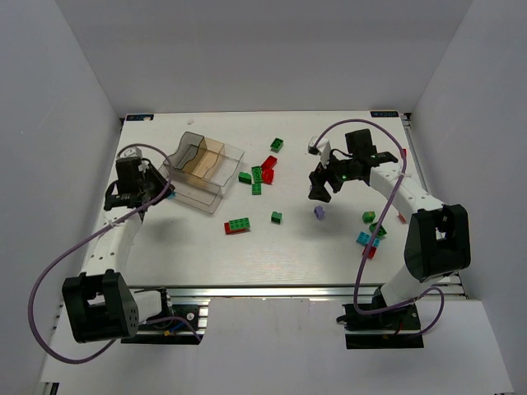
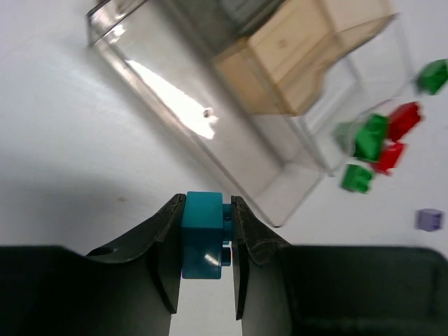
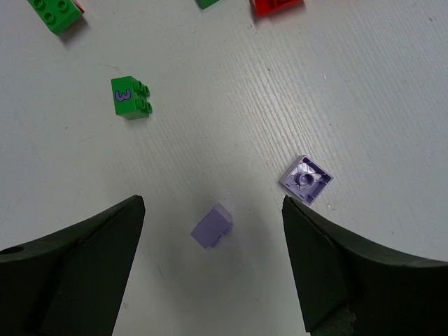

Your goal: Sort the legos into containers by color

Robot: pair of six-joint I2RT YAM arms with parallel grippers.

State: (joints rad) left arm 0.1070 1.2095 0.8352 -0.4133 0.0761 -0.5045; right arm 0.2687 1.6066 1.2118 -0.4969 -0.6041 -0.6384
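Observation:
My left gripper (image 2: 208, 201) is shut on a cyan lego (image 2: 203, 234), held above the table just left of the clear tray (image 2: 231, 133). In the top view the left gripper (image 1: 158, 191) sits by the tray's (image 1: 216, 194) left wall. My right gripper (image 3: 212, 203) is open above a light purple lego (image 3: 213, 227), which lies on the table between the fingers. A second light purple piece (image 3: 306, 178) lies upside down by the right finger. In the top view the right gripper (image 1: 318, 192) hovers just behind a purple lego (image 1: 319, 211).
Green and red legos (image 1: 262, 171) cluster right of the tray. A green-and-red pair (image 1: 237, 225) and a green lego (image 1: 277, 217) lie nearer. Green, cyan and red legos (image 1: 368, 239) lie by the right arm. A green lego marked 3 (image 3: 131, 97) lies left of my right gripper.

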